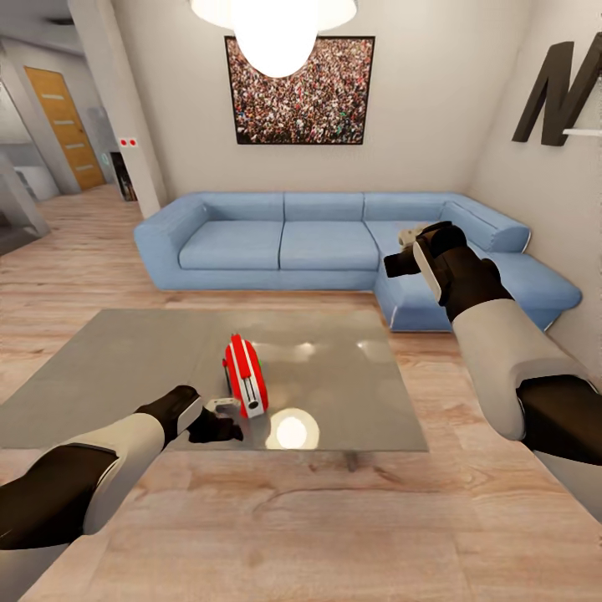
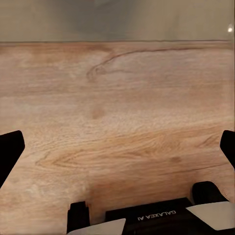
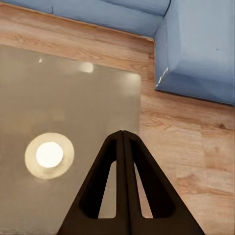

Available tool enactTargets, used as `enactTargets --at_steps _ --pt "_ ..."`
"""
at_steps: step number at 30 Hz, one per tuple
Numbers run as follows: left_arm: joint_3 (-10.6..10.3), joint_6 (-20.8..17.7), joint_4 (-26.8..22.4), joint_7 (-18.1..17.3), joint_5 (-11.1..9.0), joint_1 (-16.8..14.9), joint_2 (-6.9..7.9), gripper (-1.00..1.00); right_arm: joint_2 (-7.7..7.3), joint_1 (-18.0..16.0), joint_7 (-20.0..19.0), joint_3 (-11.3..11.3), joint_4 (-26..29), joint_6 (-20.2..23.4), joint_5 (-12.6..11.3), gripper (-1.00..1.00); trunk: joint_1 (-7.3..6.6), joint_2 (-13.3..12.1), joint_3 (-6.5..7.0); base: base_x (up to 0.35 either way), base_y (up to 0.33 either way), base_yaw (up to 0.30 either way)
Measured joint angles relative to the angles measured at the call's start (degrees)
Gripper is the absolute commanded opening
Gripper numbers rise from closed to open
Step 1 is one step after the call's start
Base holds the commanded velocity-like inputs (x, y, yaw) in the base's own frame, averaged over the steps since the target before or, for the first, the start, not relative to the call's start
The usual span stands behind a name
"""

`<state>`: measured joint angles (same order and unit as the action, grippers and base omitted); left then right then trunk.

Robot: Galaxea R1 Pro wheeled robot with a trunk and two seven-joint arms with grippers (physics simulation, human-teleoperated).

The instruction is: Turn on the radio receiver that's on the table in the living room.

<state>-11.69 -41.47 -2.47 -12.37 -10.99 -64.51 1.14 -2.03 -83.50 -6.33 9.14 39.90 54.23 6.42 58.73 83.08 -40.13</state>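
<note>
The red-and-white radio receiver (image 1: 245,376) stands on its edge near the front of the glossy grey table (image 1: 125,368). My left gripper (image 1: 221,418) is low at the table's front edge, still over the wood floor and short of the radio. In the left wrist view its fingertips (image 2: 11,152) are spread wide, open, over wood floor with the table (image 2: 117,19) beyond. My right gripper (image 1: 401,251) is raised to the right of the table. In the right wrist view it (image 3: 122,133) is shut and empty above the table (image 3: 58,98).
A blue corner sofa (image 1: 284,242) runs behind and to the right of the table, its corner (image 3: 200,44) close to the table's edge. A crowd photo (image 1: 299,79) hangs above it, with a bright lamp (image 1: 276,25) overhead. Wood floor (image 1: 293,527) lies in front.
</note>
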Motion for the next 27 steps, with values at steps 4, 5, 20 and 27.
enactTargets --at_steps 4,5,20,27 --pt "0.0 0.0 0.0 0.0 0.0 0.0 0.00 1.00 0.00 0.0 0.0 0.0 0.0 0.0 0.0 -1.00 0.00 0.0 0.00 -0.333 0.000 0.000" --pt "0.0 0.1 0.0 0.0 0.0 0.0 0.00 1.00 0.01 0.0 0.0 0.0 0.0 0.0 0.0 -1.00 0.00 0.0 0.00 -0.309 0.000 0.000" --pt "0.0 0.2 0.1 0.0 0.0 0.5 0.18 1.00 -0.07 3.6 -0.1 0.0 -0.1 -1.8 0.1 -1.00 0.00 0.0 0.00 -0.061 0.000 0.000" --pt "0.0 2.7 0.1 0.0 0.0 2.1 0.36 1.00 -0.93 8.2 -0.1 -0.1 -1.8 -6.3 0.1 -1.00 0.00 0.0 -0.01 0.000 0.000 0.000"
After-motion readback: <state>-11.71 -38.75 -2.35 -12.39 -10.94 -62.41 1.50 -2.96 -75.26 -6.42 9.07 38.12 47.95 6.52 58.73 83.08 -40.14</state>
